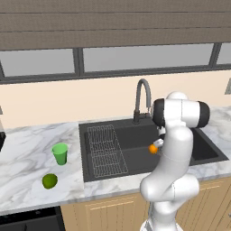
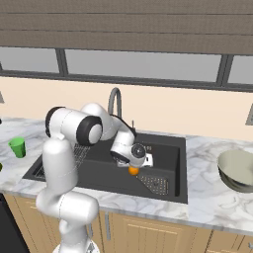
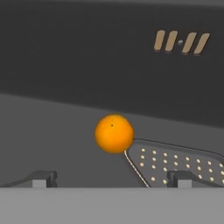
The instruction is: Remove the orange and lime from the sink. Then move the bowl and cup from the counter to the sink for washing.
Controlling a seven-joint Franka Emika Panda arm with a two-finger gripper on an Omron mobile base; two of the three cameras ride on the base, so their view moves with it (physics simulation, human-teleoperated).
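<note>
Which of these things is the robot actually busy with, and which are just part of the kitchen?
Part of the job:
orange, in the sink
lime, on the counter
cup, on the counter
bowl, on the counter
gripper, open, near the orange

Just there:
faucet
wire rack
drain
window

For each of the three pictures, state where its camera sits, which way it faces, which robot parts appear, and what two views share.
Left base view: behind the arm's left, facing forward and down at the sink, cup and lime; arm lower right.
Right base view: behind its right, facing the sink, bowl and counter; arm lower left, pincer over the orange.
Hand view: on the hand, facing along the open pincer at the orange.
Shared: all three show orange and sink.
</note>
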